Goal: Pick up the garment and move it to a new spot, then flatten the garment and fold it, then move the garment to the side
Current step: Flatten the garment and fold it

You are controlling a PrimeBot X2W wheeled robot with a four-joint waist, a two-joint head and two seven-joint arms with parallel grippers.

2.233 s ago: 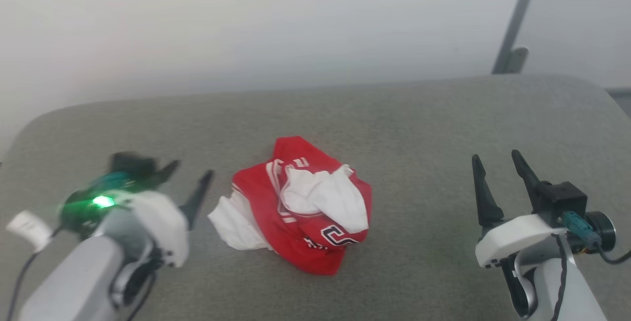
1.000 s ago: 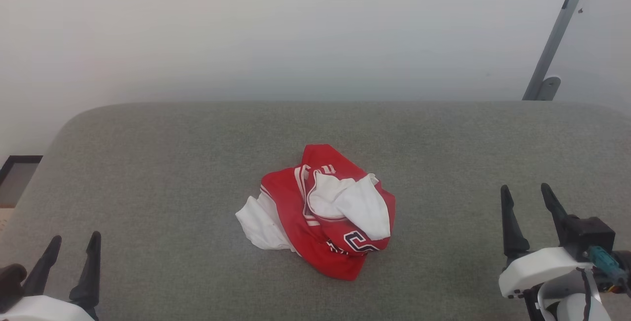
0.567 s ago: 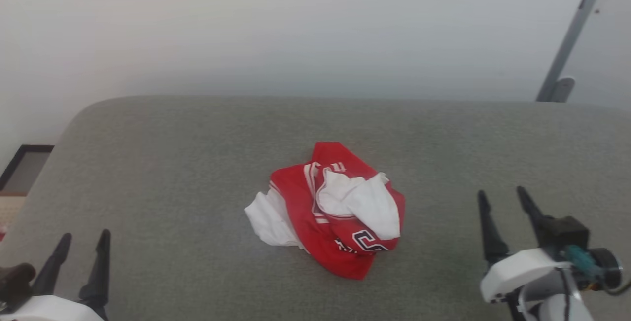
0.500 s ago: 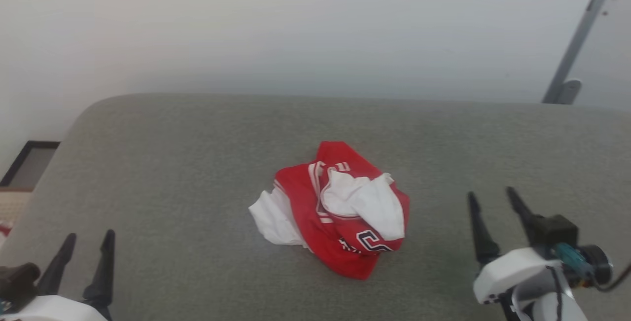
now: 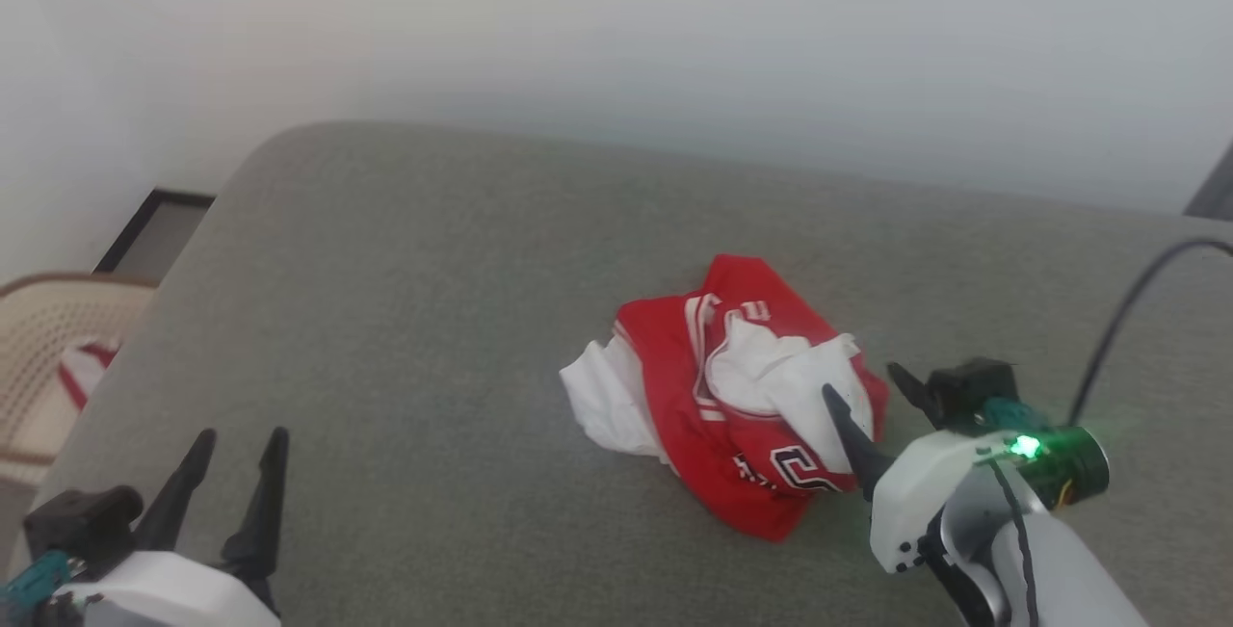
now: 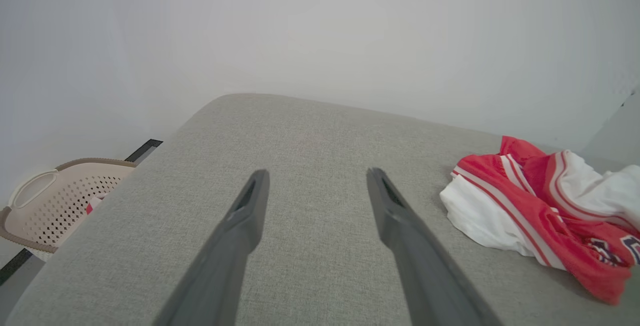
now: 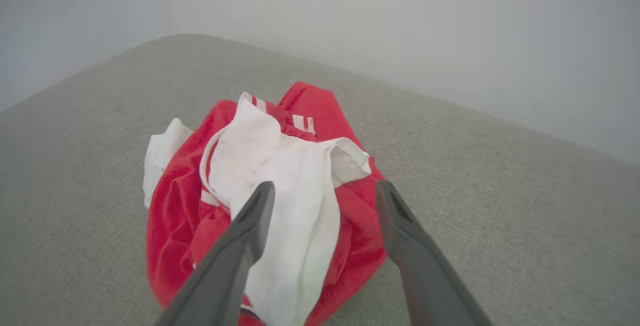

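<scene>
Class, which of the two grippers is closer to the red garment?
The right gripper: its open fingers are at the edge of the crumpled garment, while the left gripper sits open over bare grey cushion, well apart.

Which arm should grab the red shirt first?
Probably the right. The right end effector is open and hangs right at the shirt, aimed at its white part. The left end effector is open too, but sits far off over the cushion.

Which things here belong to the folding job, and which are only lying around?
For the job:
- the garment, crumpled
- the right gripper, open beside it
- the left gripper, open
- the grey padded surface

Lying about:
- the beige basket
- the red-and-white cloth inside it
</scene>
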